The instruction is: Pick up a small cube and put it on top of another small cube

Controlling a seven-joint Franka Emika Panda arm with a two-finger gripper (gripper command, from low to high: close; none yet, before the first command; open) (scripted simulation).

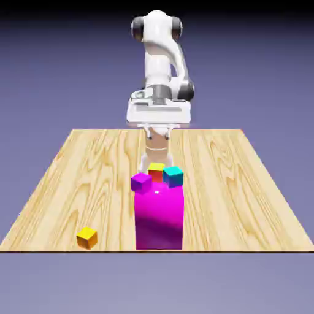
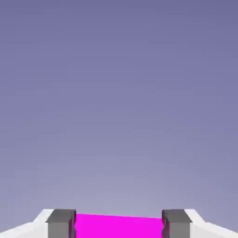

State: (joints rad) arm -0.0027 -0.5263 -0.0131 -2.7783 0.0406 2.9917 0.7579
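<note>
Two views on record. Exterior view first: wooden table [image 1: 61,190] under the white arm [image 1: 160,61], hand pointing down above a tall magenta block [image 1: 159,218] that stands at the near edge, mid-table. Gripper [image 1: 157,147] hangs well above the block and the three little cubes that show at the top of the block: a purple cube [image 1: 141,181] toward the exterior view's left, a teal cube [image 1: 173,176] toward the exterior view's right, and between and behind them a yellow-topped cube with red sides [image 1: 157,170]. Whether those three rest on the block or on the table behind it cannot be told from this angle. The small orange-sided, yellow-topped cube [image 1: 87,237] lies alone on the wood at the near edge, toward the exterior view's left, well apart from the gripper and from the magenta block; nothing touches it.

Hand view: mostly blank blue-violet backdrop. Grey fingertips [image 2: 61,223] at the bottom edge, spread well apart, with a band of magenta surface [image 2: 118,227] showing between them. Jaws stand parted; no contact with the magenta face visible, nothing gripped. Orange cube not in this view.
</note>
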